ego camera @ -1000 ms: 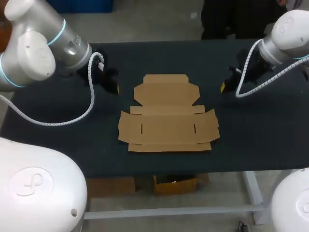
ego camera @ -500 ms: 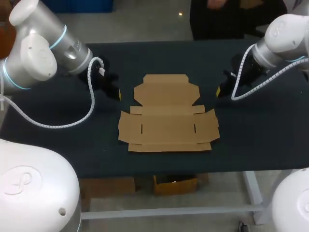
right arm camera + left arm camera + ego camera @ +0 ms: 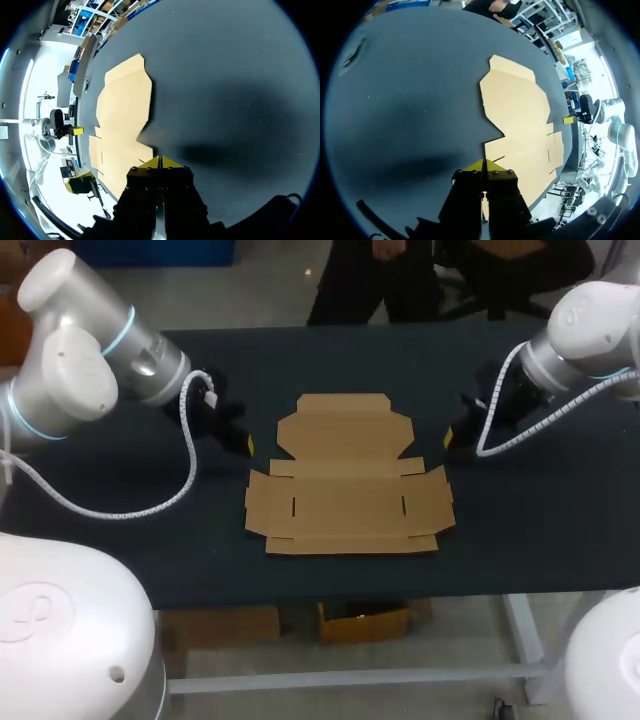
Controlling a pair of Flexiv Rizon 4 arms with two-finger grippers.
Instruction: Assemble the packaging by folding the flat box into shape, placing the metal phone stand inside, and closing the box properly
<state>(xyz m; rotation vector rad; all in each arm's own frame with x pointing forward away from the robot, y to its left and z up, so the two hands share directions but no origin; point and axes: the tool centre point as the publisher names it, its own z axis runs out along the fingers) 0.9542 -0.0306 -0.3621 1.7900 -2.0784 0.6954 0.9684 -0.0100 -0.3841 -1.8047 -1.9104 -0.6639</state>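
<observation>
Currently the flat box (image 3: 348, 480) lies unfolded at the middle of the table (image 3: 120, 530), flanked by the left gripper (image 3: 245, 445) and the right gripper (image 3: 449, 437), each just beside it with yellow tips pressed together.

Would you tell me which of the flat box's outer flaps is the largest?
The far flap, the one with angled corners, farthest from the robot. The near strip and the two side flaps are far narrower.
</observation>
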